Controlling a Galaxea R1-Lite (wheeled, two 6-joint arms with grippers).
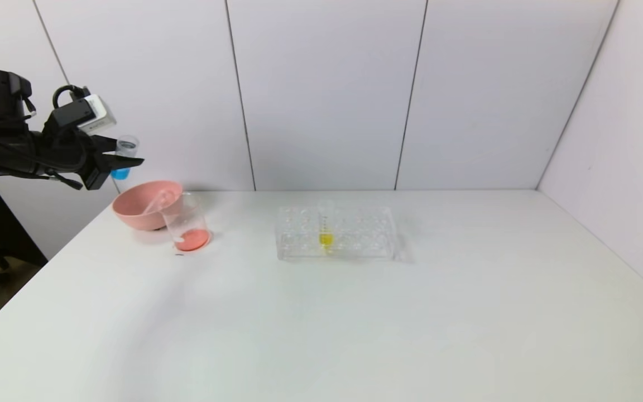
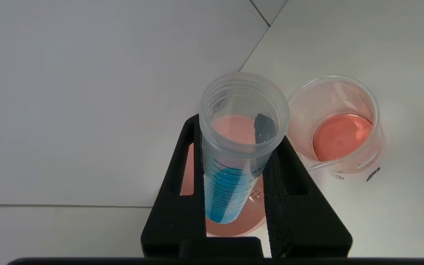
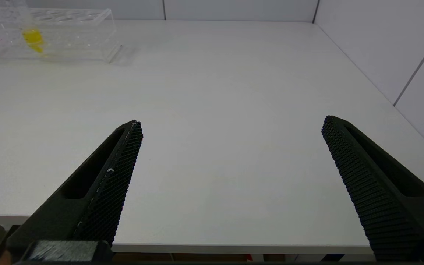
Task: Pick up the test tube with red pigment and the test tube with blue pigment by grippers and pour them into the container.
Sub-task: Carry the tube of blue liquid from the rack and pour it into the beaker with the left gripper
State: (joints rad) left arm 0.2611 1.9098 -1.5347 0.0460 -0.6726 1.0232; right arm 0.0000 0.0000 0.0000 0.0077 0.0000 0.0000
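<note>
My left gripper [image 1: 124,162] is shut on the test tube with blue pigment [image 1: 126,149] and holds it upright, high above the pink bowl [image 1: 132,206] at the table's far left. In the left wrist view the tube [image 2: 230,173] stands between the jaws of the left gripper [image 2: 236,147], with blue liquid in its lower part. The container [image 1: 179,218], a clear beaker, stands beside the bowl with orange-red liquid in its bottom; it also shows in the left wrist view [image 2: 302,121]. No tube with red liquid shows. My right gripper [image 3: 230,125] is open and empty above the table's front edge.
A clear tube rack [image 1: 355,234] stands mid-table with a yellow-liquid tube [image 1: 326,229] in it; the rack also shows in the right wrist view [image 3: 76,33]. A pale slim tube [image 1: 157,202] lies in the pink bowl. White walls close the back and right.
</note>
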